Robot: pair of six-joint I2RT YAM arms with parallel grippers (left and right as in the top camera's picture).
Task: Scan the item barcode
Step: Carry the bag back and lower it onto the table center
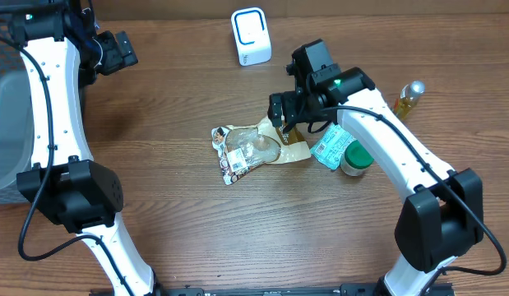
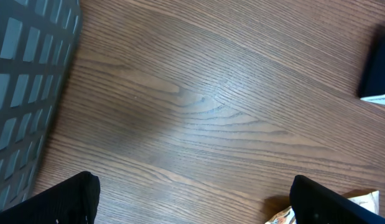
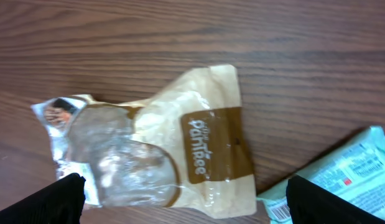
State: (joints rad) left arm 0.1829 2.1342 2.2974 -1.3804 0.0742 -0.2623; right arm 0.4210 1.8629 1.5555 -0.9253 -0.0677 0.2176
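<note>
The right gripper (image 3: 185,186) hangs low over the bag (image 1: 252,148), its jaws spread wide and nothing between them. The bag lies flat on the table (image 1: 180,222) near the middle, with crumpled clear plastic at its left end and a tan printed label toward the right. Just beside its right corner lies a teal packet (image 1: 328,150) with a barcode showing at its edge. A green-lidded jar (image 1: 356,159) stands against the packet, and a bottle (image 1: 409,99) stands farther right. The white scanner (image 1: 250,36) stands well apart, toward the far edge. The left gripper (image 2: 192,182) is also wide open and empty, above bare wood near the grey basket (image 1: 3,123).
</note>
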